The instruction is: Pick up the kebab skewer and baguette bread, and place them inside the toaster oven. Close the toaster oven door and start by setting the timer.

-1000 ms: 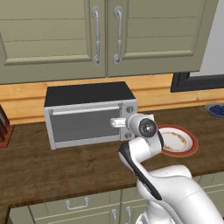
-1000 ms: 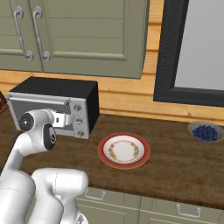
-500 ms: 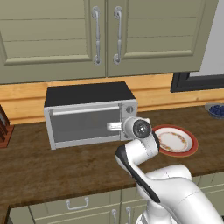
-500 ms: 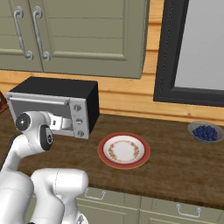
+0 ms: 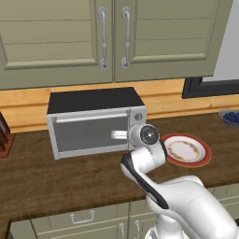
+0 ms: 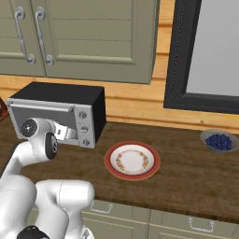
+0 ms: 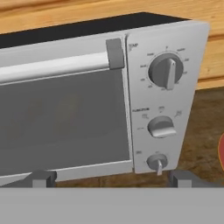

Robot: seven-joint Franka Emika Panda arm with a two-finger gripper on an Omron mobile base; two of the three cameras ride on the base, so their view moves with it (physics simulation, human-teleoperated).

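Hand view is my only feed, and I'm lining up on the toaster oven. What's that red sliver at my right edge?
Observer: That's a red-rimmed plate lying on the counter. It's to the right of the toaster oven and apart from it.
Operator: Anything beyond the plate?
Observer: A small bowl of blueberries stands farther right, below a dark-framed panel on the wall.
Operator: Where does the gripper sit relative to the oven?
Observer: The gripper, jaws open, hangs in front of the lower right part of the toaster oven door, next to the knob column. I can't tell if it touches the door.
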